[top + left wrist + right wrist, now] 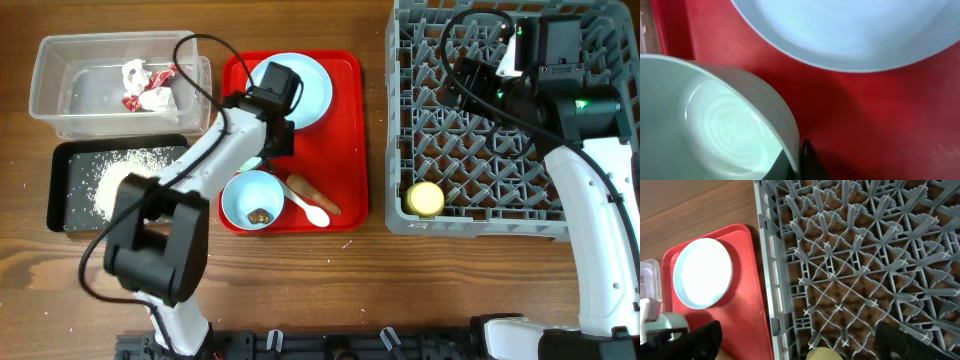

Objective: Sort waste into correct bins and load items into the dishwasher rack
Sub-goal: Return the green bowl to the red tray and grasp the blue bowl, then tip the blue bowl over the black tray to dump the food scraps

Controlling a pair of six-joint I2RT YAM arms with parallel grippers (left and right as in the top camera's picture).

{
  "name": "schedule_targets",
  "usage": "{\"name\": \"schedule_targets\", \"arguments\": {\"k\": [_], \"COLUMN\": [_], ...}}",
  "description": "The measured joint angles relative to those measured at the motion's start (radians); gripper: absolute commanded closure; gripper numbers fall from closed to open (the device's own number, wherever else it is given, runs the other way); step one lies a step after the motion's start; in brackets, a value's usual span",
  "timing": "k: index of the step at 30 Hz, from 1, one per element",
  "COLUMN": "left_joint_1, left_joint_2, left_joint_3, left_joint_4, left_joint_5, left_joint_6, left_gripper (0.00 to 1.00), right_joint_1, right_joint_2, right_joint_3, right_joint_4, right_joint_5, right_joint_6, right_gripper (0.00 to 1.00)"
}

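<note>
The yellow cup (pixel 424 198) sits in the grey rack's (pixel 500 222) near-left corner. On the red tray (pixel 345 150), the left gripper (pixel 792 167) pinches the pale green bowl's (pixel 715 125) rim. Farther back, the right gripper (pixel 800 345) hangs spread over the rack.

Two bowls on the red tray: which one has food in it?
The light blue bowl, at the red tray's front edge: a brown food scrap lies in it. The pale green bowl looks empty inside.

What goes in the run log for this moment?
left gripper at green bowl rim, grip unclear | right gripper open over rack | cup in rack | plate, blue bowl, spoon on red tray
</note>
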Motion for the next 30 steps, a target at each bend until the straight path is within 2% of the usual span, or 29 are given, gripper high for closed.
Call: {"name": "schedule_targets", "arguments": {"k": [3, 6, 7, 8, 11, 17, 23, 27, 30], "left_joint_1": [-0.012, -0.019, -0.024, -0.031, -0.053, -0.067, -0.066, -0.08, -0.104], "left_joint_2": [0.021, 0.021, 0.021, 0.021, 0.021, -0.037, -0.174, -0.174, -0.171], "left_joint_3": [0.0, 0.0, 0.0, 0.0, 0.0, 0.057, 0.104, 0.041, -0.04], "left_joint_4": [0.026, 0.038, 0.034, 0.028, 0.003, -0.163, -0.331, -0.309, -0.269], "left_joint_5": [-0.024, -0.037, -0.039, -0.039, -0.045, -0.031, 0.08, 0.13, 0.146], "left_joint_6": [0.0, -0.005, -0.005, -0.004, -0.013, -0.059, -0.191, -0.231, -0.24], "left_gripper": [0.94, 0.71, 0.58, 0.5, 0.43, 0.4, 0.39, 0.4, 0.47], "right_joint_1": [0.0, 0.0, 0.0, 0.0, 0.0, 0.0, 0.0, 0.0, 0.0], "right_joint_2": [0.0, 0.0, 0.0, 0.0, 0.0, 0.0, 0.0, 0.0, 0.0], "right_joint_3": [0.0, 0.0, 0.0, 0.0, 0.0, 0.0, 0.0, 0.0, 0.0], "right_joint_4": [0.0, 0.0, 0.0, 0.0, 0.0, 0.0, 0.0, 0.0, 0.0], "right_joint_5": [0.0, 0.0, 0.0, 0.0, 0.0, 0.0, 0.0, 0.0, 0.0], "right_joint_6": [0.0, 0.0, 0.0, 0.0, 0.0, -0.001, -0.009, -0.013, -0.017], "right_gripper": [0.0, 0.0, 0.0, 0.0, 0.0, 0.0, 0.0, 0.0, 0.0]}}
